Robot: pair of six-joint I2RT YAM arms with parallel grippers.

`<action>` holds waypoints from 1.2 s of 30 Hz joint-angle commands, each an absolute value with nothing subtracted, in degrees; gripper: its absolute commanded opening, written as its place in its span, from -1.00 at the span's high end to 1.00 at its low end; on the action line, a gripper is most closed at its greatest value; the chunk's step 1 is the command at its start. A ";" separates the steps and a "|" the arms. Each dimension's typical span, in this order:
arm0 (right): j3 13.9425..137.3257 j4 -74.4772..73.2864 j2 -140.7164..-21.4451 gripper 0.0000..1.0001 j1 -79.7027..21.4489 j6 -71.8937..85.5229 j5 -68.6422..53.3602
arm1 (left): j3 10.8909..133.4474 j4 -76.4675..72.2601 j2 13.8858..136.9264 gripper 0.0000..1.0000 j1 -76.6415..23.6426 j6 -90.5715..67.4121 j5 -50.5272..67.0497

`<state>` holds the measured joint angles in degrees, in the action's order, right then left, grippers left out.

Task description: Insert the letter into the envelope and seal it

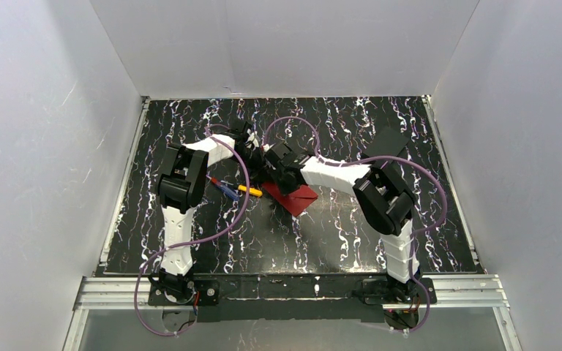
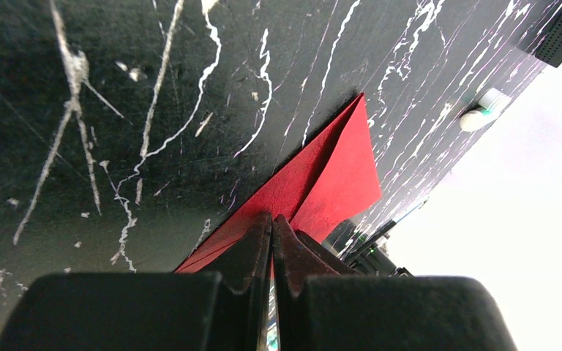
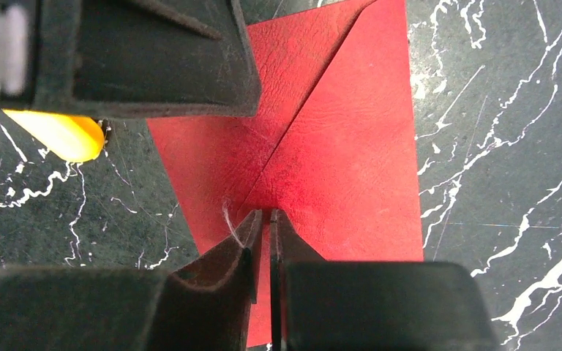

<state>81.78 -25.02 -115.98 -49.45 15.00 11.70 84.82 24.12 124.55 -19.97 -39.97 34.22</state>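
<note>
Pressing the dark red paper envelope, flap folded down, flat beneath both pincers' tips.
Here the left gripper is fully together, the right gripper nearly so, nothing seen clamped. Light, thin, likely slippery on the black marbled table: pin the flap point, don't pinch.

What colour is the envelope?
The envelope is dark red. The right wrist view shows it best.

Right gripper, jaws almost together, sits at the envelope's flap tip; left gripper overlaps its upper-left part; yellow tip just left.
</note>
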 commanded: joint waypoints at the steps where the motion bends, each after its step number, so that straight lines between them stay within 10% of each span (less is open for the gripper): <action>1: 82.23 -31.04 -123.30 0.62 -47.73 19.27 8.26 | 81.74 29.00 128.32 1.00 -20.39 -36.87 26.81; 36: 79.38 -15.90 -124.44 0.79 -48.63 22.03 21.53 | 81.51 29.95 128.57 1.00 -20.44 -35.83 27.07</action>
